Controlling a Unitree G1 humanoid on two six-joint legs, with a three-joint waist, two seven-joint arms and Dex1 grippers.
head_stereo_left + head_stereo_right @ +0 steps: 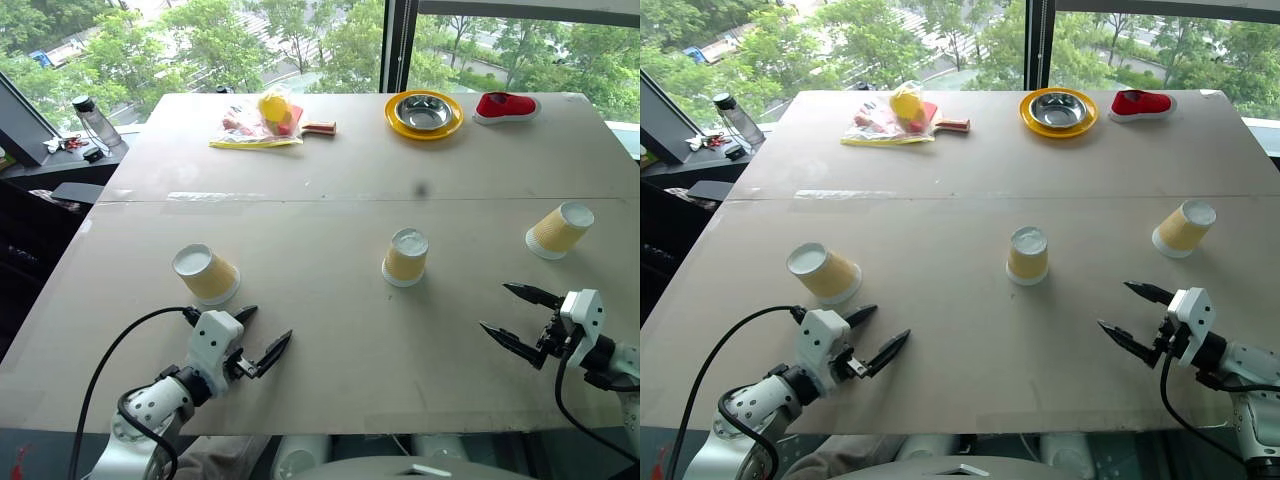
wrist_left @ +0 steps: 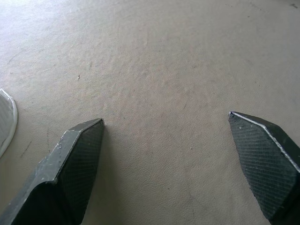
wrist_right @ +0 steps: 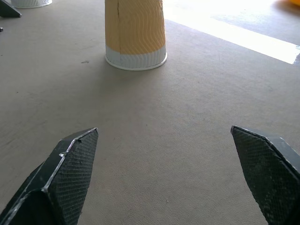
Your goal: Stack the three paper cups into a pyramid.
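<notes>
— Where are the cups?
— All upside down on the table (image 1: 330, 200): middle cup (image 1: 405, 257), left cup (image 1: 206, 274) and right cup (image 1: 559, 230) well apart either side of it.
— Your jaws?
— Left gripper (image 1: 255, 340) and right gripper (image 1: 512, 315) spread wide, empty, nearer me than the middle cup

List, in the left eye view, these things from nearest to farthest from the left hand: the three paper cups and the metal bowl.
From the left hand:
1. Left cup, just beyond it.
2. Middle cup, at table centre.
3. Right cup, on the right side.
4. Bowl, at the far edge.
</notes>
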